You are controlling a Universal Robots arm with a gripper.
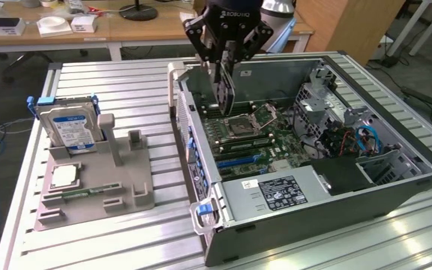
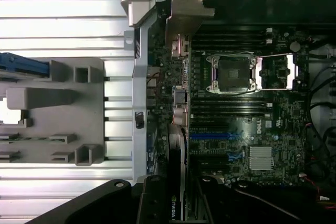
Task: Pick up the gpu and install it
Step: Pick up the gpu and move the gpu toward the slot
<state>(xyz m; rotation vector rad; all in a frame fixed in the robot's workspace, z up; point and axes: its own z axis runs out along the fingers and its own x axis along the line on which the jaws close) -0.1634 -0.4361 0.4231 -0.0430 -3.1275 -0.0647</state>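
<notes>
Hanging upright, gpu [image 1: 225,90] (long axis vertical) above motherboard [image 1: 276,140].

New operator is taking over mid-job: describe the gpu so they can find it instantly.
Find the open computer case on the slatted table. Over its motherboard hangs the black gripper, shut on the gpu. It is the thin dark card held on edge in the air, unlike the thick labelled hard drive and square processor chip in the grey tray.
</notes>
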